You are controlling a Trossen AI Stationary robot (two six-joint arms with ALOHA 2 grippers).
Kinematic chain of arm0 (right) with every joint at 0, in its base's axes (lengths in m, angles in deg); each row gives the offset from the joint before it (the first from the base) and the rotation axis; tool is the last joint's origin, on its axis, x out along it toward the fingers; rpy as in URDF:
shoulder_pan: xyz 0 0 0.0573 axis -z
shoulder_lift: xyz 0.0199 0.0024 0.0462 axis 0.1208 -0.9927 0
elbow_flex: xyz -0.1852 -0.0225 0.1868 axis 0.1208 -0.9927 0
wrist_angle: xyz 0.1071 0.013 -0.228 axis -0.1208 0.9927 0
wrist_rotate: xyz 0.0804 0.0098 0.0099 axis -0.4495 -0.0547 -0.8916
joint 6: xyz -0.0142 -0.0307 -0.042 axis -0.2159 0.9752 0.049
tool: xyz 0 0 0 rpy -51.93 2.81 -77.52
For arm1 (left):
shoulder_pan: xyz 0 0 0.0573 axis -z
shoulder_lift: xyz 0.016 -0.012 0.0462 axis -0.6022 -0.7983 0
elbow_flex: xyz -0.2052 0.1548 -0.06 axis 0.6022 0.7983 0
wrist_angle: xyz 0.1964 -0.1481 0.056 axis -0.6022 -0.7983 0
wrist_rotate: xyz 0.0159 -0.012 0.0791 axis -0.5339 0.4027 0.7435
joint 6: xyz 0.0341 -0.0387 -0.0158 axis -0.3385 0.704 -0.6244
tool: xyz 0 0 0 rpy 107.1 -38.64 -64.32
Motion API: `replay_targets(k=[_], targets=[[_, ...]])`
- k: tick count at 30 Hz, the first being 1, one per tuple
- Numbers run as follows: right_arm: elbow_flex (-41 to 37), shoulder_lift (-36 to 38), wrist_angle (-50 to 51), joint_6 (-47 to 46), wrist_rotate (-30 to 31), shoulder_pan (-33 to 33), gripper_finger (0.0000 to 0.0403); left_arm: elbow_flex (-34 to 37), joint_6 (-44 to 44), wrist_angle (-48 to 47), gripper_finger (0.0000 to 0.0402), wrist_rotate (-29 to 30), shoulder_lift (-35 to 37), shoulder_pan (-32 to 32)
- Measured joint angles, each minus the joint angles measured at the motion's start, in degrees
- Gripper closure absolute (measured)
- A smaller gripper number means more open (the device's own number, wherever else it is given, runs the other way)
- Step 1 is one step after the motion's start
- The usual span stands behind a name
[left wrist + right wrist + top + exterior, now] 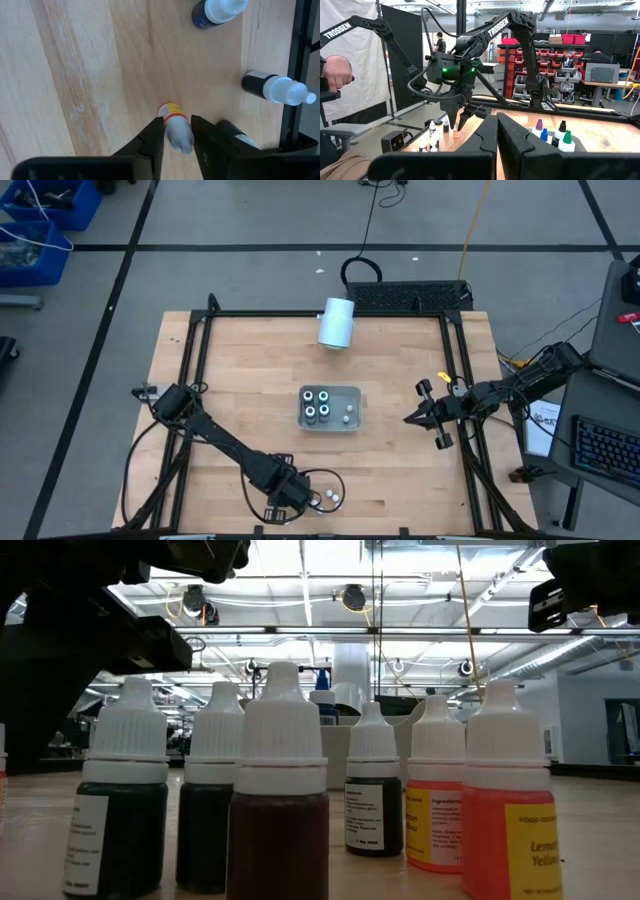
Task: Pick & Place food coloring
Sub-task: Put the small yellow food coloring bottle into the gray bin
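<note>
My left gripper (290,498) hangs over the table's near edge, fingers pointing down, shut on a small orange bottle with a white cap (175,125). Several more food coloring bottles (280,810) stand beside it near the same edge. Others show in the left wrist view: a dark blue one (212,11) and a black one (274,87). The grey tray (352,425) at mid-table holds dark bottles with pale tops (317,404) and a few small white ones. My right gripper (408,418) is shut and waits to the right of the tray, above the table. My left gripper pinches the orange bottle by its white cap (181,139) between the two fingers (156,137), coming from above and pointing down. The bottle hangs or stands upright below the fingers (455,132). I cannot tell whether its base touches the table.
A large white cylinder (337,323) lies at the table's far edge. Black frame rails (192,370) run along the left and right sides. A black rail (295,75) is close to the bottles. A person's hand (335,72) shows beyond the table.
</note>
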Motion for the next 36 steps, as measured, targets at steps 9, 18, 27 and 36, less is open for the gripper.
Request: replay_targets(k=[9, 18, 27, 36], targets=[[0.02, 0.0, -0.01, -0.22, 0.0, 0.01, 0.0403, -0.08, -2.48, -0.57, 0.0337, -1.98, 0.07, -0.34], [0.01, -0.01, 0.0, -0.14, 0.0, 0.0, 0.0403, -17.16, -10.74, -18.66, 0.0334, 1.62, -0.02, -4.14], [0.02, 0.0, 0.26, -0.15, 0.0, 0.01, 0.0403, -37.31, -29.36, -20.16, 0.0331, 11.3, 0.11, -13.18], [0.0, 0.0, 1.44, 0.39, -0.08, 0.02, 0.0403, -39.35, -38.34, -13.26, 0.0331, 10.4, -1.85, -27.0]])
